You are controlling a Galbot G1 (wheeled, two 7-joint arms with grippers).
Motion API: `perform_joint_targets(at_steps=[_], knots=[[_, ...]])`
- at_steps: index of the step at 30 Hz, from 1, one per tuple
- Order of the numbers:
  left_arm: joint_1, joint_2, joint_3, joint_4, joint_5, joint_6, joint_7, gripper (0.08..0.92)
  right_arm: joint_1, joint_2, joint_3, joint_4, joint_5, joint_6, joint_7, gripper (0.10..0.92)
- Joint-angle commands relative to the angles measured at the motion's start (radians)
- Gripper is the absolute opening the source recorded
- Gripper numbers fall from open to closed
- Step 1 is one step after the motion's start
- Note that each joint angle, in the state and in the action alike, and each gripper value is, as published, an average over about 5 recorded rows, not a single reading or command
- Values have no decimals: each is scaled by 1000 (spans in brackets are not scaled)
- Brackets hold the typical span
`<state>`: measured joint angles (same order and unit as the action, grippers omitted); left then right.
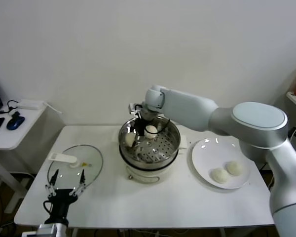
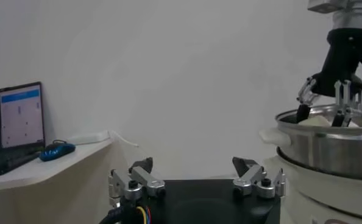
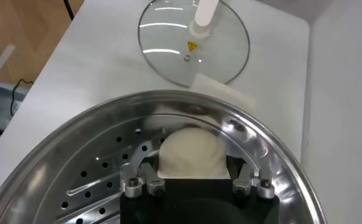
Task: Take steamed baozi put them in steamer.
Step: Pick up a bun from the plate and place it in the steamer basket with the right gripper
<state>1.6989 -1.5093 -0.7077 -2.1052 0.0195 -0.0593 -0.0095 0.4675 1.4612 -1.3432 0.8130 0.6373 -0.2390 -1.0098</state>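
Baozi (image 3: 191, 152) between right gripper (image 3: 193, 176) fingers — inside steamer (image 3: 272, 158).

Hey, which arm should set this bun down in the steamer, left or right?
Right. The right gripper already holds a baozi inside the steamer, just above its perforated tray. The left gripper sits open near the table's front edge by the glass lid, holding nothing.
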Motion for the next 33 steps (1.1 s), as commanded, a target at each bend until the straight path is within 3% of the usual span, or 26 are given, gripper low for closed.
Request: perform_joint_targets(at_steps=[1, 14, 25, 33], knots=[[-1, -1, 0, -2, 2, 1, 0, 823, -24, 25, 13, -24, -12, 0, 0, 712], [-4, -1, 0, 9, -3, 2, -2, 823, -22, 19, 9, -16, -22, 0, -12, 715], [-5, -2, 0, 13, -6, 2, -4, 823, -15, 5, 2, 3, -28, 6, -16, 822], [-6, -1, -1, 6, -4, 8, -5, 823, 97, -106, -28, 165, 20, 4, -21, 823]])
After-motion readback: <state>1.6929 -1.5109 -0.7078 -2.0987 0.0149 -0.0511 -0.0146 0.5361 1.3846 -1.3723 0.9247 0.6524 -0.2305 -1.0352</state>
